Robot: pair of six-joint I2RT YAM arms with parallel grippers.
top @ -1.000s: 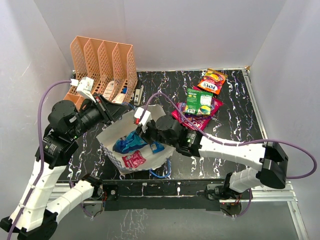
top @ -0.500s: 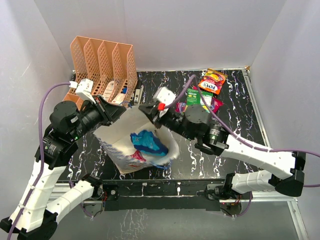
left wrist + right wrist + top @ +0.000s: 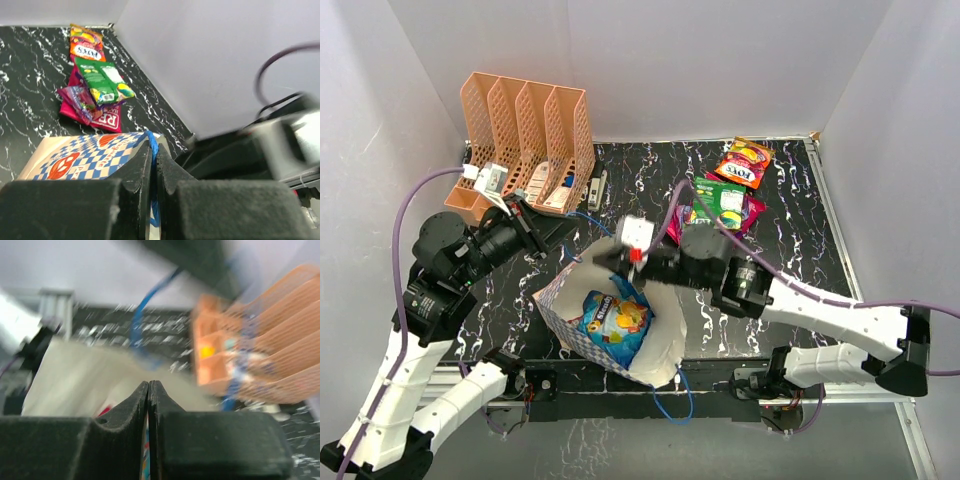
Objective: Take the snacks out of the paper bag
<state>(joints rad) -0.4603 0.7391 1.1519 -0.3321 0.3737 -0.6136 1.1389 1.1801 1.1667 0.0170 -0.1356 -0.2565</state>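
Pinching the paper bag (image 3: 556,305)'s handle (image 3: 152,139) in the closed left gripper (image 3: 154,150), clamping the right gripper (image 3: 148,385), grasp unclear, above a snack (image 3: 613,318).

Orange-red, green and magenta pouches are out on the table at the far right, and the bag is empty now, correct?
Not empty: the top view shows a blue pouch lying inside the paper bag. The orange-red pouch, green pouch and magenta pouch are out at the far right, as you say.
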